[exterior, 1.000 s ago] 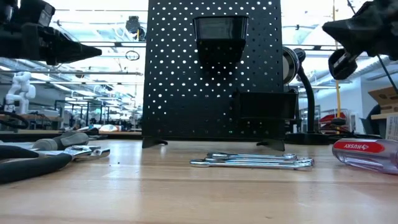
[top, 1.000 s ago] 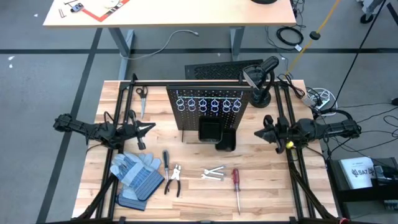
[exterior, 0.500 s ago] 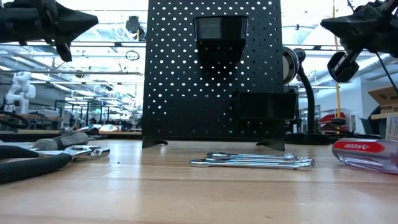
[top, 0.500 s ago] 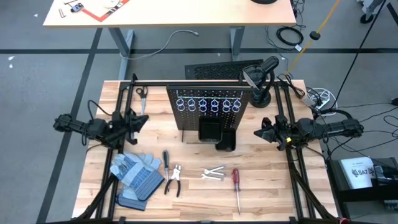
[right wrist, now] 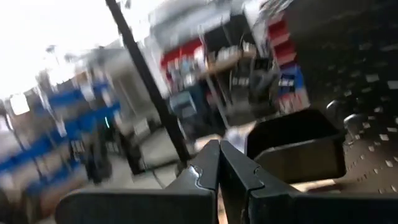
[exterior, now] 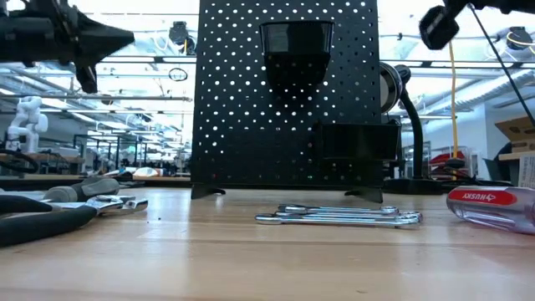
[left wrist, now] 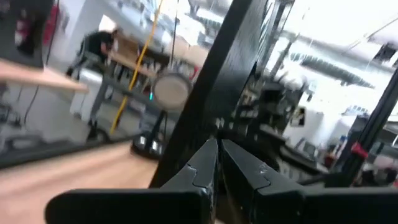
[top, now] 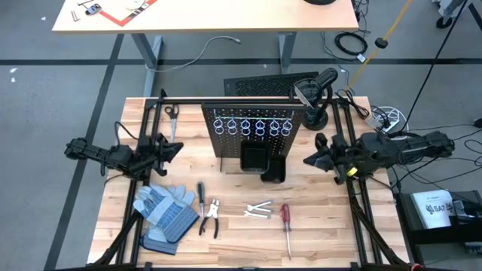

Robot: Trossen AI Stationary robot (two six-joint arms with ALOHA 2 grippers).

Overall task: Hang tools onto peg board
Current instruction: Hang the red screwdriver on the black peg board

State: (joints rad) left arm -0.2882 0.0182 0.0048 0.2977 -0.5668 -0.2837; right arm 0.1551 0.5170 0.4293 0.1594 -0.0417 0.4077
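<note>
1. The table [top: 331, 226] is wood, and I work over it with two arms, one at each side.
2. The peg board [top: 252, 132] stands upright at the far middle, with a row of silver rings [top: 252, 126] across it and a black bin [top: 254, 159] on its face. No tool hangs on it that I can see.
3. The gloves [top: 162, 211] lie near left; they are not my job.
4. The tools all lie flat on the near half, except the scissors at the far left: the pliers [top: 210, 218] and the grey screwdriver [top: 201, 193] just right of the gloves, the wrenches [top: 258, 210] in the middle, the red screwdriver [top: 286, 224] right of those.
5. My left claw [top: 175, 150] hangs in the air left of the board, fingers pressed together on nothing.
6. My right claw [top: 309, 159] hangs right of the board, also pressed together and empty.
7. I judge no pick has begun, so this is the very start of the job.
8. Next I must spread one claw, drop onto a tool and pinch it. The red screwdriver suits my right; the pliers suit my left.
</note>
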